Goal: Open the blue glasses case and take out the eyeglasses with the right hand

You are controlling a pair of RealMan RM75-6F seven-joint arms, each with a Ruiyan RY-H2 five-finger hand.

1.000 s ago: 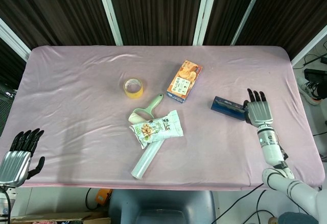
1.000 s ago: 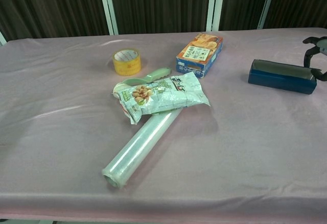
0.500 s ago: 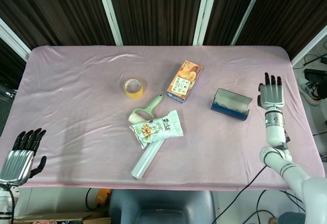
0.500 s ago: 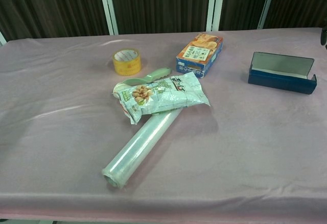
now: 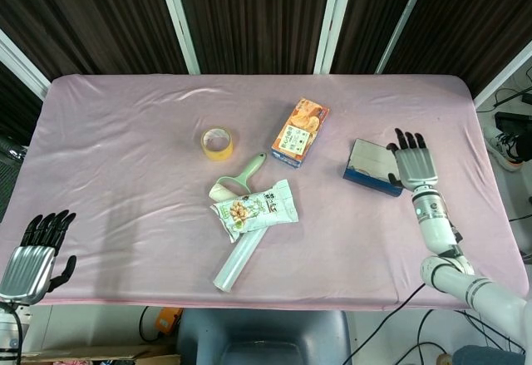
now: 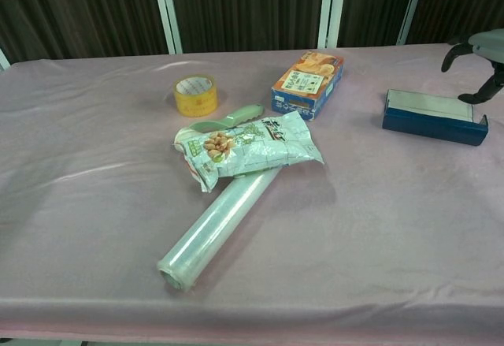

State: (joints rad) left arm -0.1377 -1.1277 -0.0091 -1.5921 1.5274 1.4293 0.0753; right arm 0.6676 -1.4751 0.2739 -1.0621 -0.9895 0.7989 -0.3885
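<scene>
Right hand [image 5: 412, 165] returned over opened blue glasses case [image 5: 371, 168].

Tape roll [image 5: 217, 143] sits left of the snack box [image 5: 300, 132] on the counter [image 5: 125, 132]. Lint roller [image 5: 237, 179] lies just behind the snack bag [image 5: 254, 209], which lies over the film roll [image 5: 237, 261]. Glasses case [image 5: 370, 168] lies far right, right hand [image 5: 413, 165] just beside it. Left hand [image 5: 32, 257] at near-left edge.
</scene>
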